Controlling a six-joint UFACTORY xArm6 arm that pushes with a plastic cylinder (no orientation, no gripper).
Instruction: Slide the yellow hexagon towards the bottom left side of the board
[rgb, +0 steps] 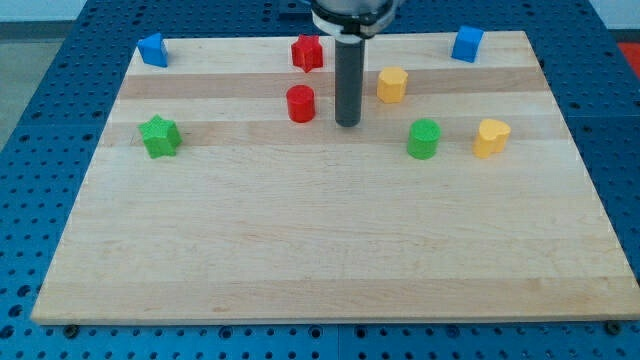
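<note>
Two blocks each of red, yellow, green and blue are counted on the surface (300, 260). The yellow hexagon (392, 84) is seen at two o'clock from my tip (348, 124), just beside it. No jaws are carried.

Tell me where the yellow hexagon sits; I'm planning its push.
The yellow hexagon sits near the view's top, right of centre, just right of my tip and up-left of the green cylinder.

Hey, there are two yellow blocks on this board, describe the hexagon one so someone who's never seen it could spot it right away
Start at the dark rod standing near the top middle of the wooden board; my tip rests on the wood there. The yellow hexagon sits just to the view's right of the rod, apart from it. Unlike the other yellow block, a heart farther right and lower beside the green cylinder, it has flat sides.
</note>
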